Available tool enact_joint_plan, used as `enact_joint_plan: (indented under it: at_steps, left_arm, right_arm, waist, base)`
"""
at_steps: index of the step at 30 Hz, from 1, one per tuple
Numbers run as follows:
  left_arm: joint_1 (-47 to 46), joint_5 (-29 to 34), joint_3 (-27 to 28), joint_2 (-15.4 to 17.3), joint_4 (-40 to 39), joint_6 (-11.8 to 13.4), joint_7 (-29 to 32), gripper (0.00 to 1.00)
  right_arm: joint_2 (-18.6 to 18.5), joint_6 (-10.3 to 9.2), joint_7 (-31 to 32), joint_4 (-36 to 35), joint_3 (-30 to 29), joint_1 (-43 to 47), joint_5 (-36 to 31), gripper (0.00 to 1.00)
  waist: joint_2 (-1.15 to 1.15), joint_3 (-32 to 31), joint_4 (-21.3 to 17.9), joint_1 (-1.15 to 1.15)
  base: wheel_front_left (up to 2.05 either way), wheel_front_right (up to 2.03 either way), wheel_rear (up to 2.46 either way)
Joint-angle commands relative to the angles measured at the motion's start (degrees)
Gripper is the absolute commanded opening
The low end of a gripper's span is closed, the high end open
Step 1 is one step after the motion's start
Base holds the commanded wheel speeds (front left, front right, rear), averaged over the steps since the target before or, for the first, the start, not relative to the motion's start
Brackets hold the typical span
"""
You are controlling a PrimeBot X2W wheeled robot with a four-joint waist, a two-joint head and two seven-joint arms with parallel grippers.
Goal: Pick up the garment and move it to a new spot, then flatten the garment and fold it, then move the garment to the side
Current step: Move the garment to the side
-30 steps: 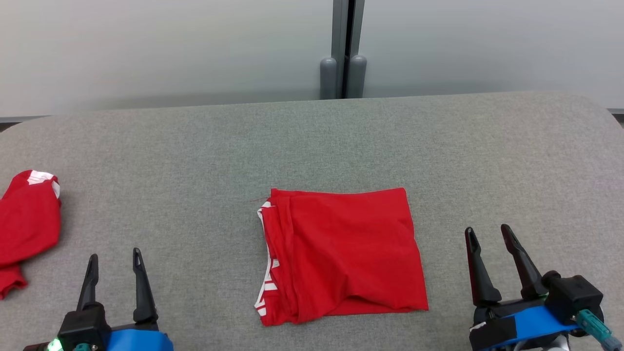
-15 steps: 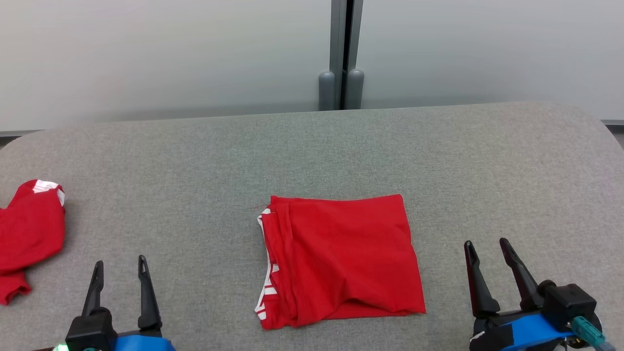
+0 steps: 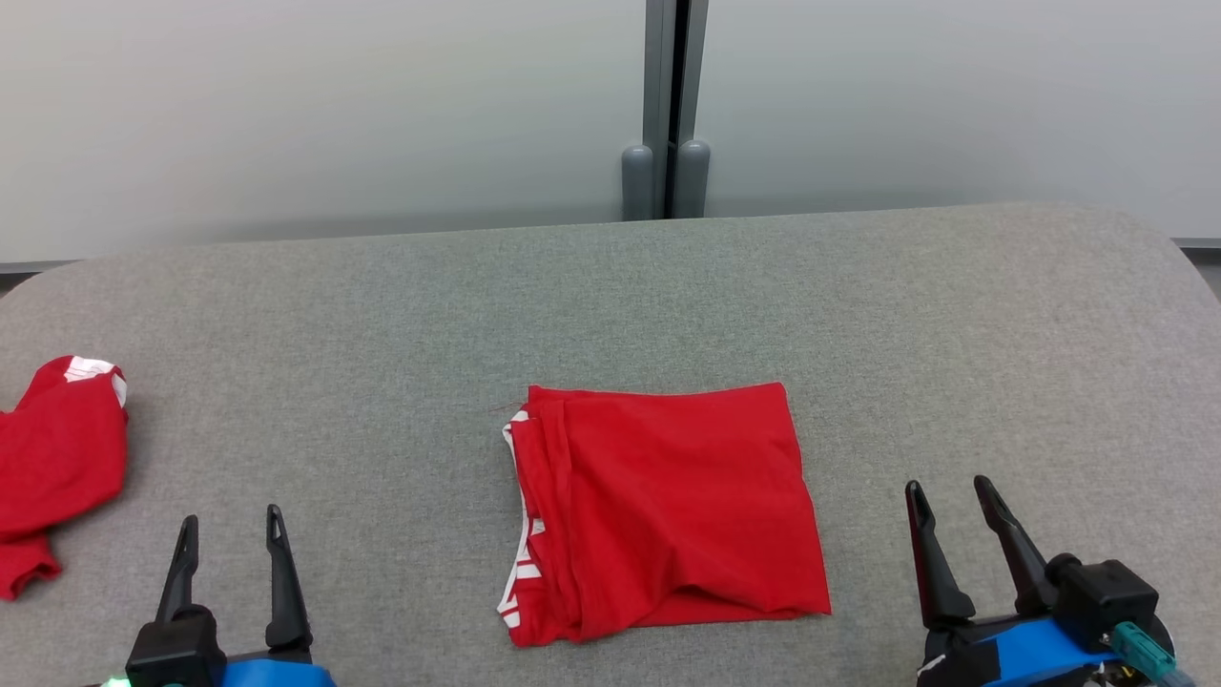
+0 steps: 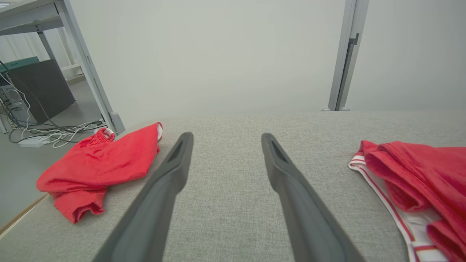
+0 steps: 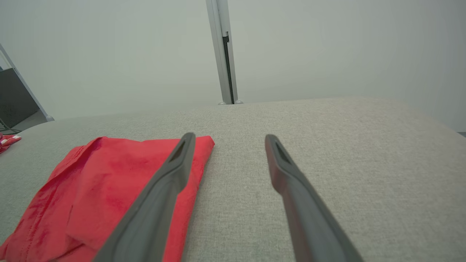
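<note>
1. Far left: a second red garment point(image 3: 59, 456) lies crumpled at the left edge of the grey tabletop point(image 3: 382, 315). A white-trimmed corner shows at its far end. It is well apart from the task item.

2. Left end effector point(image 3: 232, 515): located at the lower left of the head view, above bare tabletop, fingers pointing away from the robot. The jaws stand apart and nothing is between them. In the left wrist view, the crumpled garment lies to the left of the fingers and the task item to the right. Neither touches them.

3. Centre: the folded garment point(image 3: 668, 506) lies flat on the tabletop, between the two end effectors and nearer the right one.
   - Shape: a near-square rectangle. In the head view it reads slightly longer across, left to right, than front to back.
   - Orientation: the stacked layer edges and the white-striped trim point(image 3: 520, 563) face the robot's left. The opposite edge, facing right, is plain red cloth.
   - The far edge runs roughly parallel to the rear edge of the tabletop. The near edge is uneven, with a raised wrinkle close to it.

4. Right end effector point(image 3: 948, 482): located at the lower right of the head view. The jaws are spread and hold nothing. In the right wrist view, one finger overlaps the garment's far right corner; contact cannot be determined.

5. Behind the tabletop: a pale wall point(image 3: 286, 114) with a grey vertical post point(image 3: 668, 95).
</note>
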Motion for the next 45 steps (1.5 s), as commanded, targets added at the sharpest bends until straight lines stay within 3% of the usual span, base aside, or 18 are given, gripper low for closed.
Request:
enact_joint_plan:
  at_steps: [1, 8, 13, 25, 36, 41, 42, 43, 44, 45]
  left_arm:
    - [0.5, -0.1, 0.0, 0.2, -0.2, 0.3, -0.2, 1.00]
    - [-0.2, 0.0, -0.4, 0.5, -0.3, 0.7, -0.2, 1.00]
    - [-2.0, -0.5, 0.1, 1.2, -0.3, 0.5, -0.2, 1.00]
    - [-5.7, -0.7, -0.4, 1.7, -1.4, 0.8, -0.2, 1.00]
    - [-6.4, -1.3, -0.8, 1.2, -1.2, 0.8, -0.2, 1.00]
    - [-6.7, -1.1, -1.2, 0.8, -1.4, 1.1, -0.2, 1.00]
    - [-6.9, -1.2, -1.2, 0.8, -1.4, 1.0, -0.2, 1.00]
    - [-7.0, -1.4, -1.1, 0.8, -1.4, 1.0, -0.2, 1.00]
    - [-7.1, -1.4, -1.1, 0.8, -1.4, 1.0, -0.2, 1.00]
    - [-7.2, -1.3, -1.2, 0.7, -1.4, 1.1, -0.2, 1.00]
  right_arm:
    - [0.0, 0.01, -0.3, 0.1, -0.1, -0.1, 0.0, 1.00]
    - [0.0, 0.01, -0.3, 1.9, 0.1, -0.9, 0.5, 1.00]
    - [0.0, 0.01, 0.9, 3.9, 2.8, -7.6, 0.1, 1.00]
    - [0.0, 0.01, 12.9, 16.6, 8.8, -24.1, -1.7, 1.00]
    - [0.0, 0.01, 14.2, 27.4, 10.2, -22.9, -0.6, 1.00]
    - [0.0, 0.02, 14.6, 30.7, 13.6, -21.6, 2.3, 1.00]
    - [0.2, 0.08, 14.1, 30.4, 14.8, -21.6, 3.6, 0.54]
    - [0.2, 0.08, 13.6, 30.0, 15.7, -21.9, 4.6, 0.15]
    - [0.2, 0.09, 13.1, 29.9, 16.6, -22.4, 4.7, 0.00]
    - [0.2, 0.09, 12.8, 30.0, 17.0, -23.0, 4.6, 0.00]
  waist:
    - [0.00, 0.0, 0.0, 0.00]
    - [0.00, 0.4, 0.1, 0.00]
    - [0.00, 1.7, 0.1, 0.00]
    - [0.00, 5.8, 1.0, 0.00]
    - [0.00, 7.7, 1.6, 0.00]
    - [0.00, 8.2, 1.6, 0.00]
    - [0.00, 8.3, 1.6, 0.00]
    - [0.00, 8.5, 1.6, 0.00]
    - [0.00, 8.6, 1.5, 0.00]
    - [0.00, 8.7, 1.4, 0.00]
  base:
    - [0.00, 0.00, 0.00]
    - [0.00, 0.00, 0.00]
    - [0.00, 0.00, 0.00]
    - [0.00, 0.00, 0.00]
    - [0.00, 0.00, 0.00]
    - [0.00, 0.00, 0.00]
    - [0.00, 0.00, 0.00]
    - [0.00, 0.00, 0.00]
    - [0.00, 0.00, 0.00]
    - [0.00, 0.00, 0.00]
